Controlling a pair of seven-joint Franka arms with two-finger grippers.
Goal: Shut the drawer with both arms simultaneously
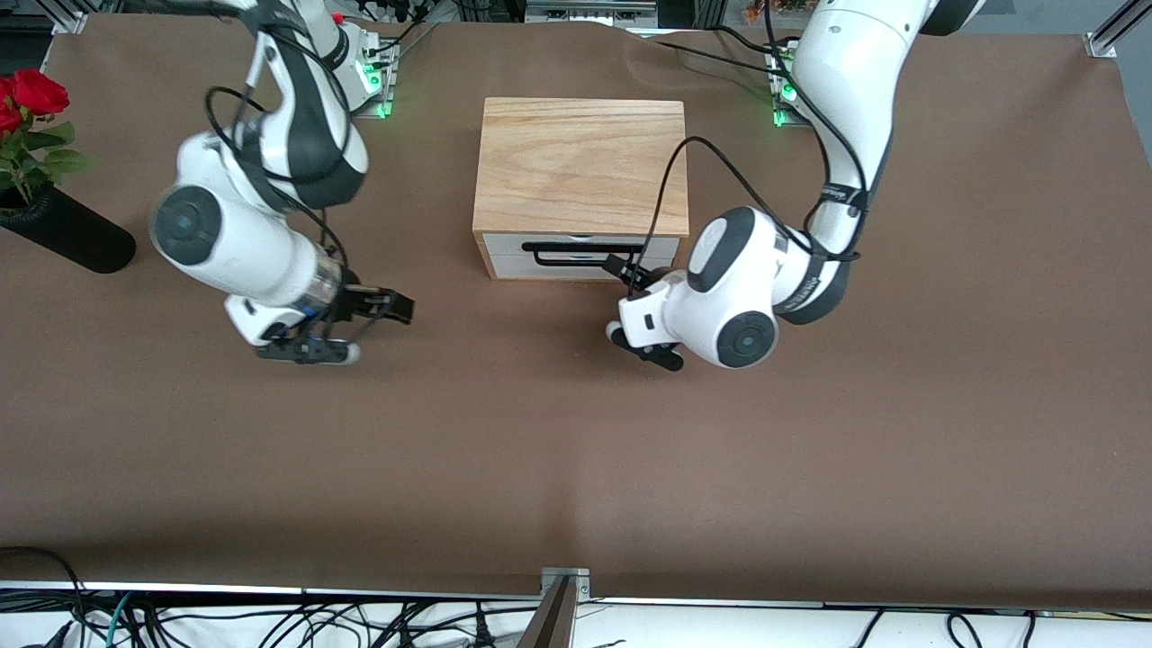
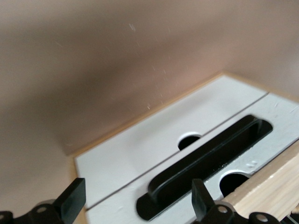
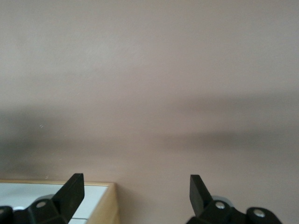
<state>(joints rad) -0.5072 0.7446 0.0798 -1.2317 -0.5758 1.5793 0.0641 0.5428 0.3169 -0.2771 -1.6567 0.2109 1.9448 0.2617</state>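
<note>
The light wood box stands mid-table. The drawer's white front panel with its black bar handle faces the front camera and sits about flush with the box; none of its inside shows. My left gripper is open right in front of the panel, at the handle's end toward the left arm. In the left wrist view its fingers straddle the handle's end on the panel. My right gripper is open, high over the table, apart from the box toward the right arm's end. The right wrist view shows the box corner.
A black vase with red roses lies at the right arm's end of the table. Black cables trail from both arms near the box. Brown tabletop spreads between the box and the front edge.
</note>
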